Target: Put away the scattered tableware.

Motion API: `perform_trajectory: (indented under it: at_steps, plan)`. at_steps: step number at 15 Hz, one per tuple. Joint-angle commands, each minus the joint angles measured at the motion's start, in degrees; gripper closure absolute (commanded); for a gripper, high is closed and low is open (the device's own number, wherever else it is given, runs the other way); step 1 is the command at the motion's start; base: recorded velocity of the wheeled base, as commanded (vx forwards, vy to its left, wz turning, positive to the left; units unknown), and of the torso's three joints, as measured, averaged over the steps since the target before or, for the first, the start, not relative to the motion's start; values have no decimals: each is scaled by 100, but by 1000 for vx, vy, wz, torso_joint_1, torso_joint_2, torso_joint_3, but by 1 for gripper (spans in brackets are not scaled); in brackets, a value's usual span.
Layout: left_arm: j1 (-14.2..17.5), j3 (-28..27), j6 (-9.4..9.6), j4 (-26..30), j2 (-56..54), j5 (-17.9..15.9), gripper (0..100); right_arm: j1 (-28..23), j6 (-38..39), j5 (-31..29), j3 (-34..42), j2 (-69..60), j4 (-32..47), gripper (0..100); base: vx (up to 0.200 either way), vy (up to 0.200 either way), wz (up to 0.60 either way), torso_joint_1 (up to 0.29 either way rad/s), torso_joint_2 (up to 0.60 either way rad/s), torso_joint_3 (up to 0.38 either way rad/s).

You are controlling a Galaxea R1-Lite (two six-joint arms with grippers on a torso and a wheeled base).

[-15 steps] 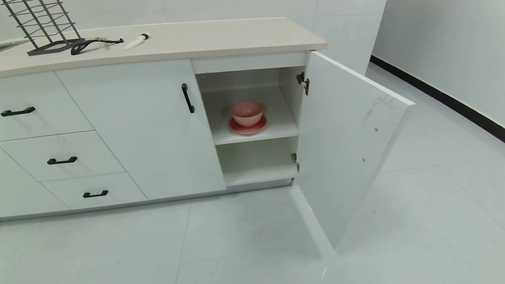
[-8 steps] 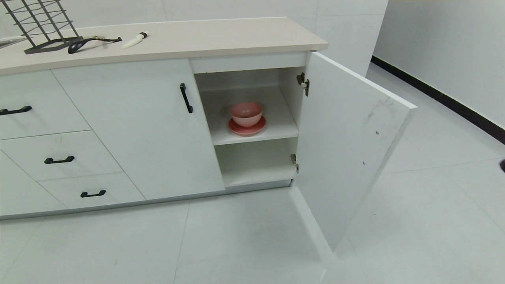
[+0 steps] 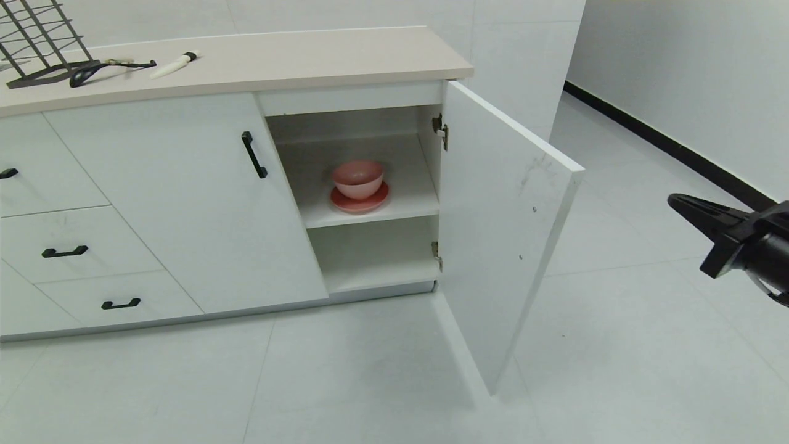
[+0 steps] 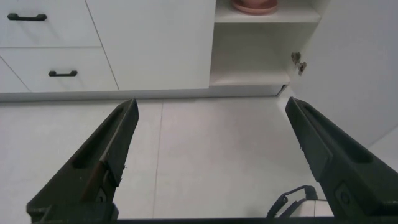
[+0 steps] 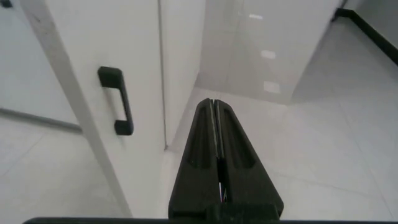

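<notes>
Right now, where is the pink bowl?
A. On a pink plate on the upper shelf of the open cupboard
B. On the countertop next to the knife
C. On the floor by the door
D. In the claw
A: the pink bowl sits on the pink plate, on the upper shelf inside the cupboard, whose door is open.

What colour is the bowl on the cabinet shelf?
The bowl is pink; the head view shows it best.

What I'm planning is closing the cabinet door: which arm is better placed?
Right, probably. The right gripper is on the open cabinet door's outer side, with the door handle close in its wrist view; the left gripper faces the cabinet interior.
</notes>
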Motion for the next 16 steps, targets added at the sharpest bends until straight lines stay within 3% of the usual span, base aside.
perform_trajectory:
  at_steps: [1,3,7,10,16]
  plan:
    - [9,0,-2,-2,7,-1,0,-4,-270,821,-253,904,-487,100,0,0,0,0,0,0]
    - [9,0,7,-2,7,-1,0,-4,-331,1120,-253,1370,-1041,100,100,0,0,1,4,-6]
    - [9,0,7,-2,7,-1,0,-4,-340,1313,-306,1695,-1199,100,50,0,0,-1,1,-1]
    - [9,0,7,-2,7,-1,0,31,-340,1340,-649,1862,-1199,100,0,0,0,0,0,0]
    - [9,0,7,-11,7,-1,0,655,-358,1428,-1774,2600,-1270,100,0,0,0,0,0,0]
